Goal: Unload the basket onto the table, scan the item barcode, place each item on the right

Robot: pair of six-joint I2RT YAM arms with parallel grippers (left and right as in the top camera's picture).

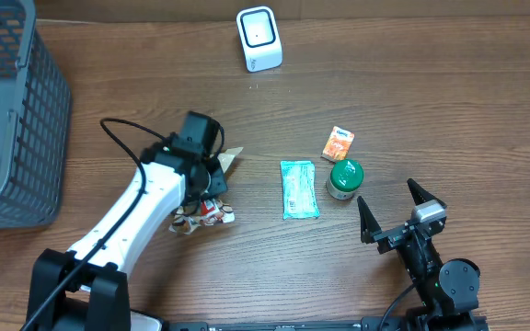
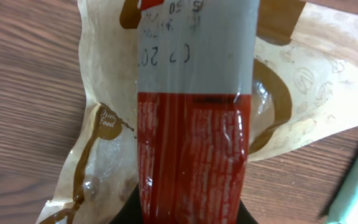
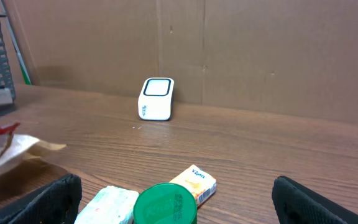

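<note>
The left gripper (image 1: 208, 176) is clamped on a crinkly tan-and-red plastic snack packet (image 2: 191, 137) left of centre on the brown wooden table (image 1: 449, 101), well apart from the small white box-shaped scanner (image 1: 259, 39). The right gripper (image 1: 386, 195) gapes wide, empty.

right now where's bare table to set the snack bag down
Bare wood between the basket and the scanner, and the far right corner beyond the scanner. Crowded: the teal packet, green-lidded jar and orange packet cluster centre-right.
</note>
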